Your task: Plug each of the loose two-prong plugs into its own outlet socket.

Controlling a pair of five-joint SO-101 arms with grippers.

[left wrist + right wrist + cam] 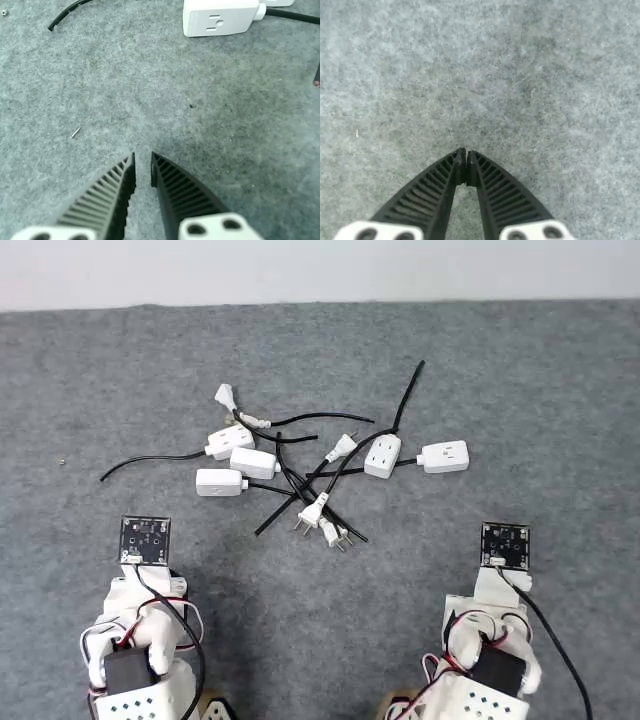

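Observation:
Several white outlet sockets lie in a tangle of black cords at mid-table: one point(220, 483) nearest the left arm point(140, 640), two more point(254, 462) point(229, 442) behind it, and two on the right point(382, 455) point(444, 456). Loose two-prong plugs lie among them point(312, 512) point(335, 533) point(342, 447) point(225, 395). My left gripper point(143, 159) is shut but for a narrow slit, empty, over bare carpet short of a socket point(221, 17). My right gripper point(466, 152) is shut and empty over bare carpet. The right arm point(495, 640) sits folded at the front edge.
Grey carpet point(500, 370) covers the whole table. One black cord end point(105, 477) trails off to the left, another point(420, 365) toward the back. A tiny pin-like bit point(75, 132) lies on the carpet near my left gripper.

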